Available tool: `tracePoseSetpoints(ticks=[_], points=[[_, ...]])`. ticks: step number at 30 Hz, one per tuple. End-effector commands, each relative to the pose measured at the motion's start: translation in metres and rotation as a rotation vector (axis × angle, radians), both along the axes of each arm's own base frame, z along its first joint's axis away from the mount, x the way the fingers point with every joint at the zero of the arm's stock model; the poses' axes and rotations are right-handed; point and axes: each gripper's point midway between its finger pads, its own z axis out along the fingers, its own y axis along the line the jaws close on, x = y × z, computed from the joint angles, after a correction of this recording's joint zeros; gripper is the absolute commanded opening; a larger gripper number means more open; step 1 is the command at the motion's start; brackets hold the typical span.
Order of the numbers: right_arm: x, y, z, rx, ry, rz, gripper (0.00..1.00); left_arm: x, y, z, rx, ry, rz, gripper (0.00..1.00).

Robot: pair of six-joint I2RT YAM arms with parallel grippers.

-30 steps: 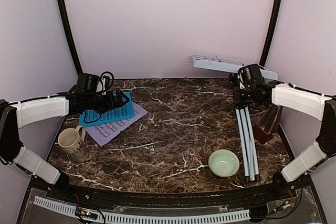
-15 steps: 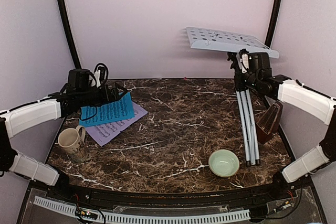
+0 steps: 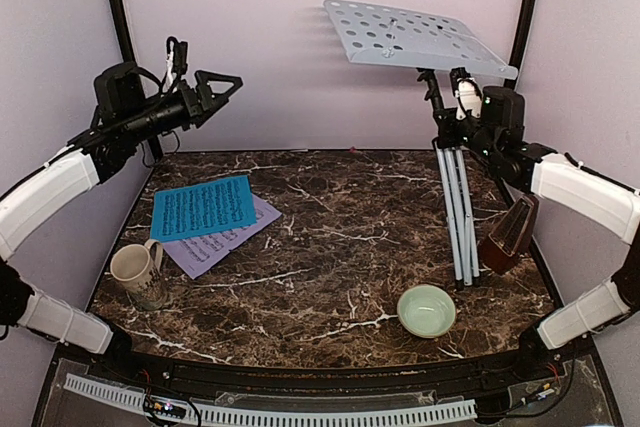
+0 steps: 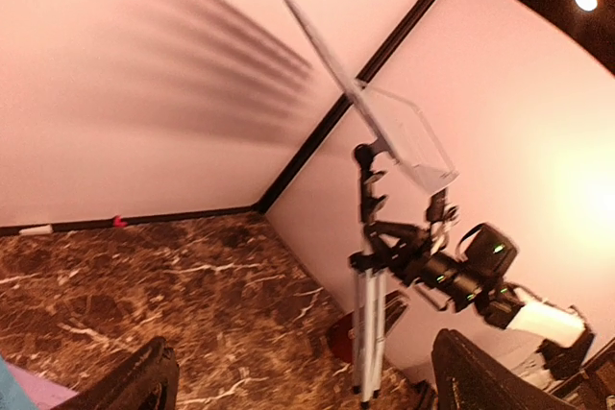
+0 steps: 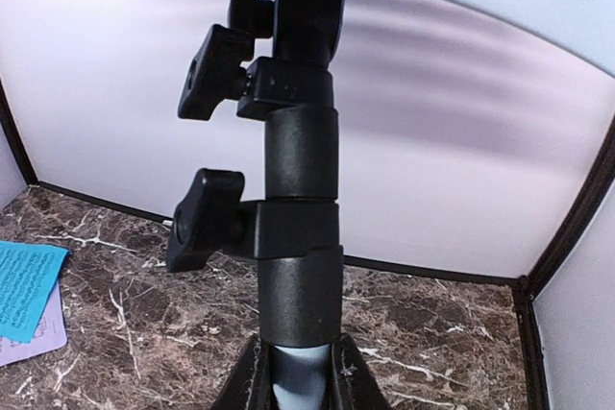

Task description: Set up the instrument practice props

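The silver-white music stand is upright at the right, legs folded together and feet on the table. Its perforated desk is tilted high above. My right gripper is shut on the stand's post, just below the black clamp knobs. My left gripper hangs open and empty in the air at the far left, facing the stand. The blue sheet lies on the lilac sheet on the left of the table. The reddish-brown metronome sits right of the stand's legs.
A beige mug sits at the near left, close to the sheets. A pale green bowl lies just in front of the stand's feet. Pale walls close off the back and both sides.
The right gripper has swung the stand from a slant to upright, its desk now high. The left gripper has risen off the blue sheet, which stays on the table.
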Motion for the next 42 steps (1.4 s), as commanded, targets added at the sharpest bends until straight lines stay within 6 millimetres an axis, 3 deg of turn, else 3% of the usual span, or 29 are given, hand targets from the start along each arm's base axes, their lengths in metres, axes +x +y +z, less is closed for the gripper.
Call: tracePoseSetpoints(ticks=[1,7,11,17,25,29,32,35,39,42], points=[[-0.041,0.007,0.170,0.195,-0.541,0.072,0.00,-0.013,-0.013,0.063,-0.197,-0.037,-0.127,0.95],[-0.046,0.030,0.170,0.150,-0.569,0.128,0.00,-0.015,-0.036,0.099,-0.290,-0.044,-0.224,0.99],[-0.053,0.047,0.173,0.112,-0.590,0.158,0.00,-0.008,-0.053,0.103,-0.285,-0.023,-0.232,0.99],[-0.058,0.070,0.173,0.068,-0.603,0.182,0.00,-0.002,-0.083,0.094,-0.259,0.051,-0.260,0.97],[-0.068,0.093,0.175,0.065,-0.632,0.205,0.00,-0.001,-0.098,0.086,-0.267,0.088,-0.273,0.77],[-0.069,0.092,0.178,0.073,-0.639,0.190,0.00,-0.007,-0.086,0.090,-0.251,0.056,-0.223,0.73],[-0.070,0.085,0.178,0.073,-0.652,0.153,0.00,-0.021,-0.066,0.099,-0.224,-0.007,-0.150,0.76],[-0.071,0.079,0.179,0.069,-0.664,0.128,0.00,-0.030,-0.042,0.093,-0.171,-0.020,-0.040,0.80],[-0.075,0.076,0.183,0.076,-0.680,0.124,0.00,-0.020,-0.008,0.063,-0.177,0.087,0.107,0.82],[-0.079,0.076,0.186,0.096,-0.690,0.142,0.00,-0.018,-0.014,0.048,-0.223,0.137,0.049,0.83]])
